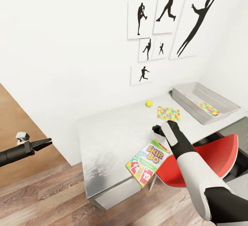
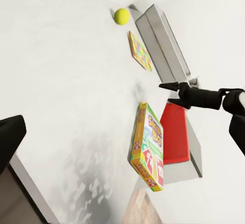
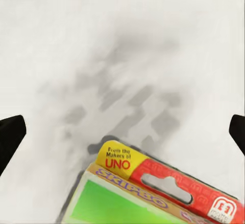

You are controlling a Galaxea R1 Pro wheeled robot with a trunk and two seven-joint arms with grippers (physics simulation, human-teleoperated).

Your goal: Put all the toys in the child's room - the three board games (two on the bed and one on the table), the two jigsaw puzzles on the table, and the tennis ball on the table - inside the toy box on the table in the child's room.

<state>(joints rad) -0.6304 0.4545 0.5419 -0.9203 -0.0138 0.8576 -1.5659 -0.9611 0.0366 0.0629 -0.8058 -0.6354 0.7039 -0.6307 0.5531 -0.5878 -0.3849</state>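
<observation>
With its jaws spread wide, the right gripper (image 1: 159,130) hovers above the Skip-Bo box (image 1: 147,162) at the table (image 1: 110,140) edge, apparently about to descend, clamp it, and carry it to the toy box (image 1: 206,100).

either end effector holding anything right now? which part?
Nothing held. Right end effector hovers open above the Skip-Bo box, fingers clear of it. Left end effector hangs open in free air.

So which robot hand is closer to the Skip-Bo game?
Right. The right gripper hovers just above the Skip-Bo box at the table's near edge; the left gripper is far off, over the floor.
</observation>
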